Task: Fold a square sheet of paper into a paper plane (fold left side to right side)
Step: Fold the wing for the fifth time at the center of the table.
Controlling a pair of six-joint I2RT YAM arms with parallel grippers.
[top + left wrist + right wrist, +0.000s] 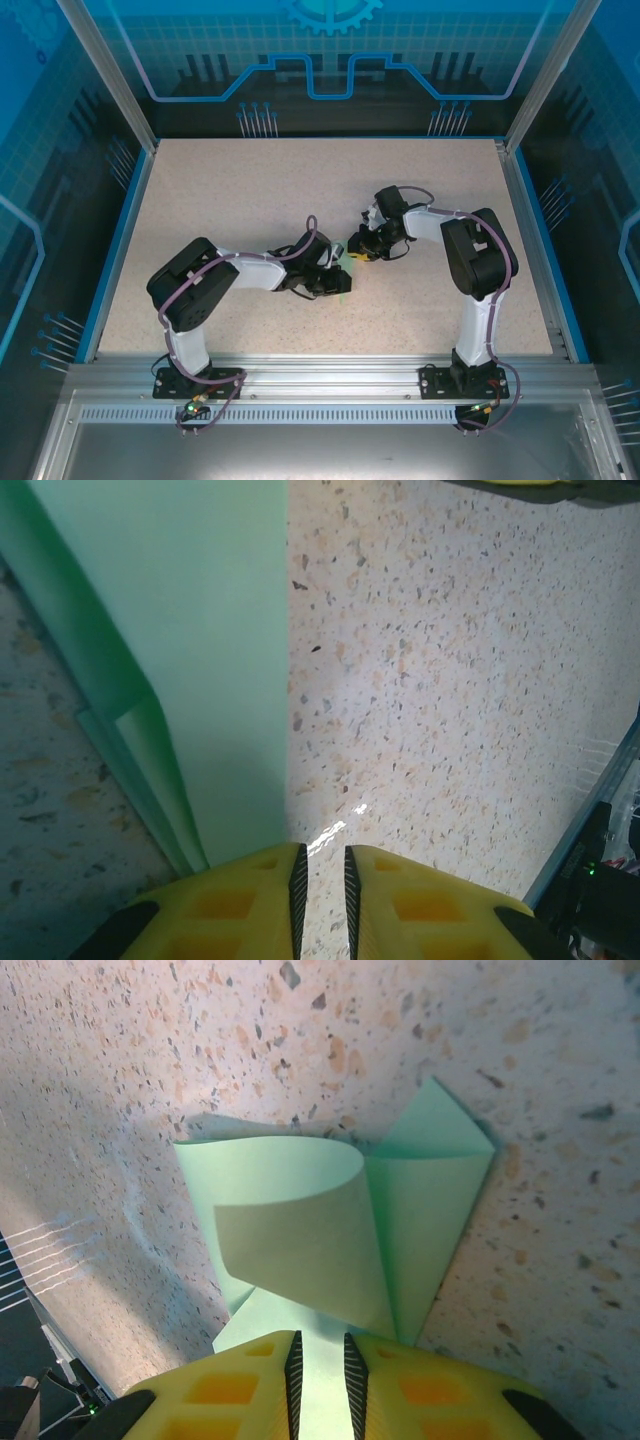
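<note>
The sheet of paper [346, 268], pale mint green, lies partly folded mid-table, mostly hidden under both wrists. In the right wrist view the paper [420, 1190] has a pointed corner at its far right, and one flap [290, 1210] curls up loosely toward the camera. My right gripper [320, 1338] sits low over the flat part of the sheet. Its jaws are a narrow gap apart and pinch nothing. In the left wrist view the paper [200, 630] shows stacked folded layers on the left. My left gripper [322, 852] is just beside its straight right edge over bare table, narrowly open and empty.
The speckled tabletop [250, 190] has free room all around the two grippers, the left gripper [335, 280] and the right gripper [358, 248]. Blue rails [120, 250] and frame posts border the table. The arm bases stand on the metal rail [330, 385] at the near edge.
</note>
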